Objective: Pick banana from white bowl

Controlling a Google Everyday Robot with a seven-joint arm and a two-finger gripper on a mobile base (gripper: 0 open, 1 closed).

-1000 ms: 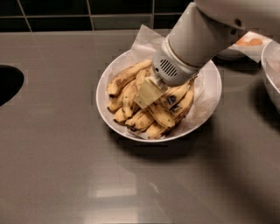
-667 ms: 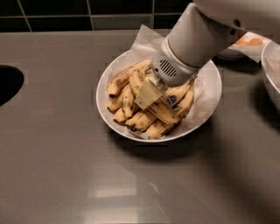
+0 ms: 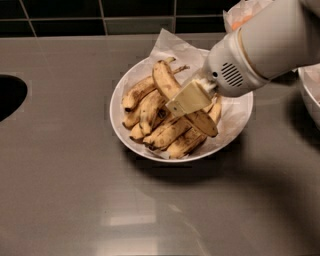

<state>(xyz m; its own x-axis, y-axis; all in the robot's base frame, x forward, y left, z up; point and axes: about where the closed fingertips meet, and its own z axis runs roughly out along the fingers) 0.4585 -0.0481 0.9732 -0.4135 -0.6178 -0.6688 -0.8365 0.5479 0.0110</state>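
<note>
The white bowl [image 3: 118, 125], lined with crinkled white paper, stands at the middle of the grey counter and holds several brown-speckled bananas. My gripper [image 3: 188, 100] comes in from the upper right and is shut on the banana [image 3: 163, 80], the longest, thickest one. That banana is raised above the pile and tilted. Its upper end points to the back left and its dark lower end [image 3: 210, 131] hangs over the bowl's right side. The cream finger [image 3: 184, 98] covers its middle.
A dark round opening [image 3: 7, 96] is cut into the counter at the left edge. Part of another white bowl [image 3: 312, 95] shows at the right edge. A paper-lined bowl with orange fruit [image 3: 241, 15] is behind the arm. A black tiled wall runs along the back.
The gripper has risen and moved right, taking the long banana up out of the pile. The other bananas stay in the bowl.
</note>
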